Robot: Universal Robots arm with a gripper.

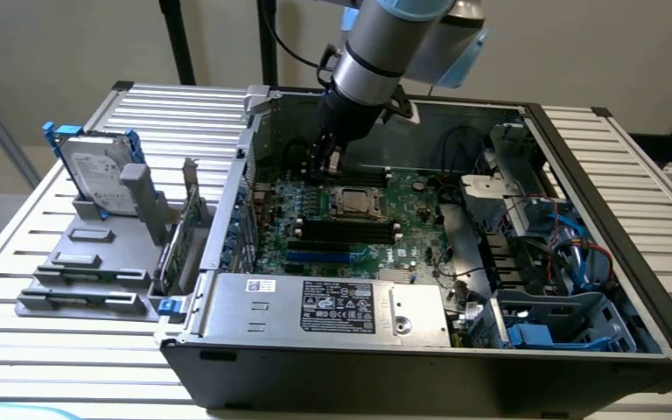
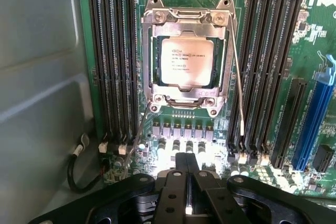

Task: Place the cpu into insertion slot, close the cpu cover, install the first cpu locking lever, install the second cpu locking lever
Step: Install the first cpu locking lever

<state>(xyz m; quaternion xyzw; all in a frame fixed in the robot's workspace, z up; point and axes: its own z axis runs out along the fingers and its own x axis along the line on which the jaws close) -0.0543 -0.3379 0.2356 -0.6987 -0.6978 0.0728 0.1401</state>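
Observation:
The cpu [image 2: 187,62] lies with its silvery face up in the insertion slot [image 2: 155,61] on the green board. The grey cpu cover [image 2: 186,20] is down over it, framing the chip. One thin wire lever [image 2: 237,77] runs along one side of the cover. A second wire lever [image 2: 137,137] angles away from the cover's corner towards the gripper. My gripper [image 2: 187,161] is shut with nothing between its fingers, a short way off the socket. In the exterior view the gripper [image 1: 332,173] hangs inside the open case just behind the socket [image 1: 356,203].
Long black memory slots [image 2: 113,61] flank the socket on both sides, and a blue slot [image 2: 310,124] stands beyond. The case wall [image 2: 42,103] is close by. A power supply [image 1: 325,306] sits at the case front, cables and drive bays [image 1: 546,254] at the exterior view's right.

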